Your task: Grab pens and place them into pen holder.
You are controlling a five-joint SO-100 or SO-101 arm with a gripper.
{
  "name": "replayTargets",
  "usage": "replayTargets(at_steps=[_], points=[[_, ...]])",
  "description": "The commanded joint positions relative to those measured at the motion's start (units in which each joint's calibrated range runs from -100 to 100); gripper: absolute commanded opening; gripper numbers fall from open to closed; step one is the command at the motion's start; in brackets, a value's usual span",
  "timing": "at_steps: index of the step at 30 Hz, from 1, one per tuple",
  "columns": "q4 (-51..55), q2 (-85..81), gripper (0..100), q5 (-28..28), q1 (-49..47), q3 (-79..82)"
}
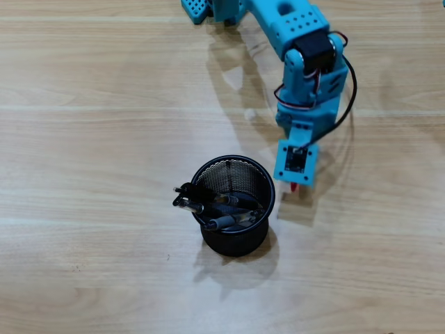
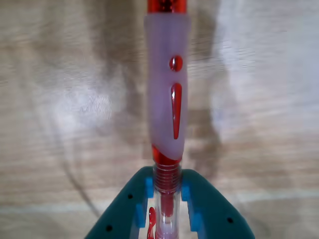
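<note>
Spanning both views, the pale wood-grain table (image 1: 83, 139) carries everything. The blue arm (image 1: 295, 35) reaches down from the top edge of the overhead view, its wrist hanging just right of the pen holder (image 1: 233, 240). This black wire-mesh cup stands upright near the middle of the table, and three pens (image 1: 208, 205) lean inside it, their ends poking out over the left rim. In the wrist view the teal fingers (image 2: 187, 191) are clamped on the red pen (image 2: 167, 99) at its ribbed section, one on each side; its frosted sleeve with red marks points up the picture, above the table. In the overhead view only a small red tip shows below the wrist, beside the cup and outside it.
</note>
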Motion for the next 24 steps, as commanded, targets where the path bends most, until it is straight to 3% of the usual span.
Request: replayTargets(at_steps=[1,14,24], points=[[6.69,-11.43,2,2.12,2.36,-0.73],[9.71,-35.79,2,7.2,6.54,14.77],[-8.72,-48.73,2,15.02,9.81,25.86]])
